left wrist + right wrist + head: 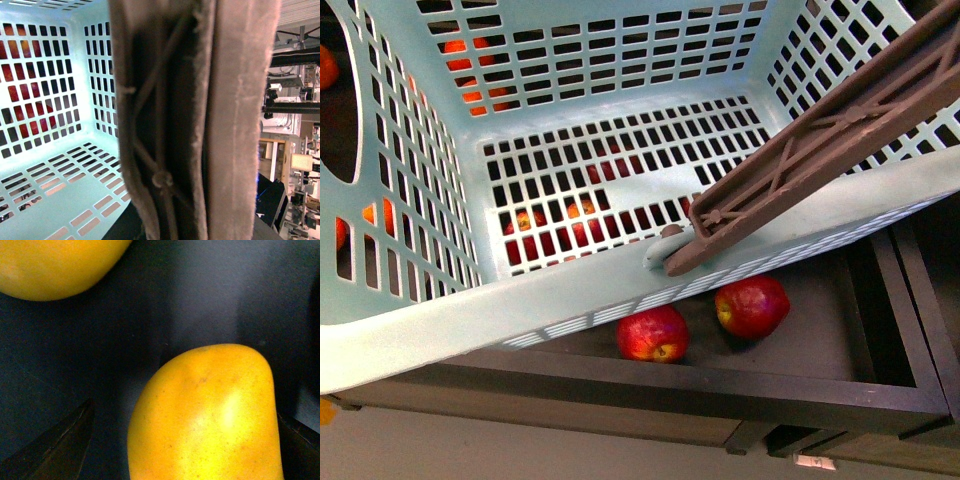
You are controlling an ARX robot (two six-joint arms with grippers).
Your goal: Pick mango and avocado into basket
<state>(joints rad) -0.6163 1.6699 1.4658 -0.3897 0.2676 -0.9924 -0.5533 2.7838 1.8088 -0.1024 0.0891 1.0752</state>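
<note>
Three views: two close on the basket, one close on the mangoes.

Front: looking steeply down from just above into basket (470, 320), past handle (820, 135), to apples (653, 333) on shelf (820, 330) beneath. Left wrist: almost against the same handle, blurred by nearness, facing into the same basket, with red showing through the slots as in front. Right wrist: very near over mango (210, 420) on a dark surface, second mango (50, 265) at frame edge; nothing in common with the other two.

Apples (653, 334) below basket (520, 310), mango (210, 415) near another mango (50, 265)
</note>
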